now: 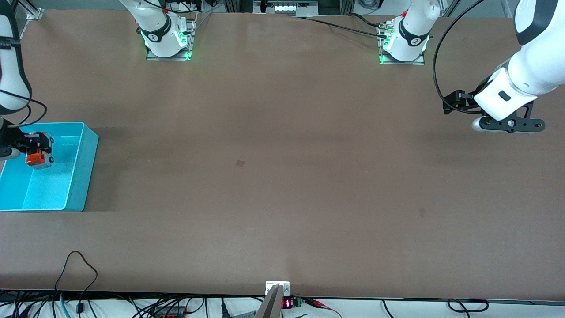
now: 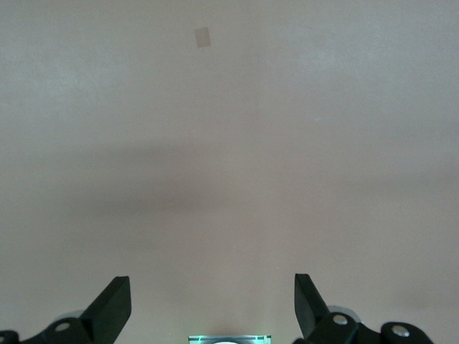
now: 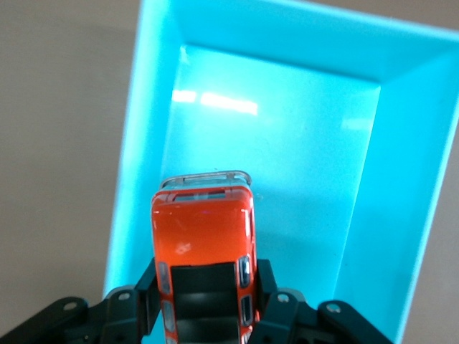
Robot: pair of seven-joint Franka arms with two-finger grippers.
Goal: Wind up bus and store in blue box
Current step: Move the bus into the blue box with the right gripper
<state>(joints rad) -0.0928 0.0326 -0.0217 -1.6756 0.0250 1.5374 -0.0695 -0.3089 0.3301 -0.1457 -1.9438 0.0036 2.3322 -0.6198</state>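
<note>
Bus (image 3: 204, 244), glossy orange, clamped in right claw (image 3: 208, 304) over smooth cyan blue box (image 1: 81, 176); matte brown desk (image 1: 282, 176); left claw (image 2: 213, 308) apart, waiting.

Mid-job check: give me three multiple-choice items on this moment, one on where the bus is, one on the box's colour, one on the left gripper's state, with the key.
1. Where is the bus?
A. Held over the box
B. Lying on the bare table
C. In the left gripper

2. What colour is the box?
A. Red
B. Cyan-blue
C. Green

3. How is the left gripper?
A. Shut on the bus
B. Open and empty
C. Shut on a cable

Key: 1 A, the right gripper grips the bus by its sides, with the box's bottom showing below it. 2 B, walls and bottom are cyan-blue in both views. 3 B, its fingers stand apart over bare table at the left arm's end, where that arm waits.
</note>
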